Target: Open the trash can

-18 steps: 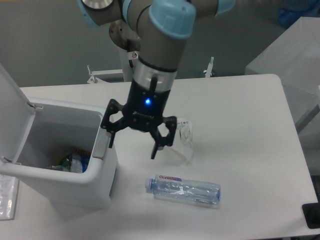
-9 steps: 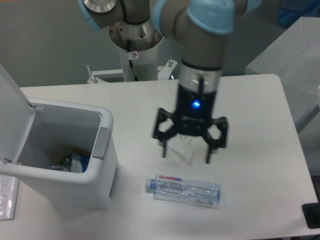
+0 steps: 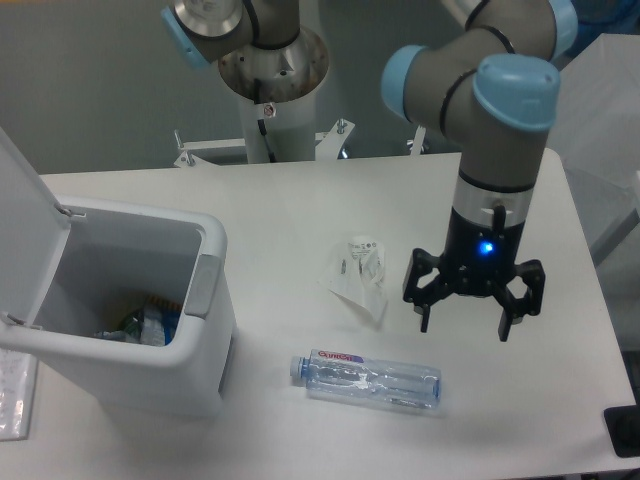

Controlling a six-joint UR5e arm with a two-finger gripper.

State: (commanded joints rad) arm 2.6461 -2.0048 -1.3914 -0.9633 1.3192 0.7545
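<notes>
White trash can [image 3: 120, 330] stands lid-up, well apart from the spread, empty pincer [image 3: 465, 325].

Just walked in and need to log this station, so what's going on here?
A single robot arm is working at a white table. The large boxy white plastic trash can at the left already stands open, its flat lid tipped up and some rubbish visible inside. The gripper hangs open and empty over the table on the right, touching nothing. A clear plastic water bottle lies on its side near the front, with a crumpled whitish plastic wrapper behind it.
</notes>
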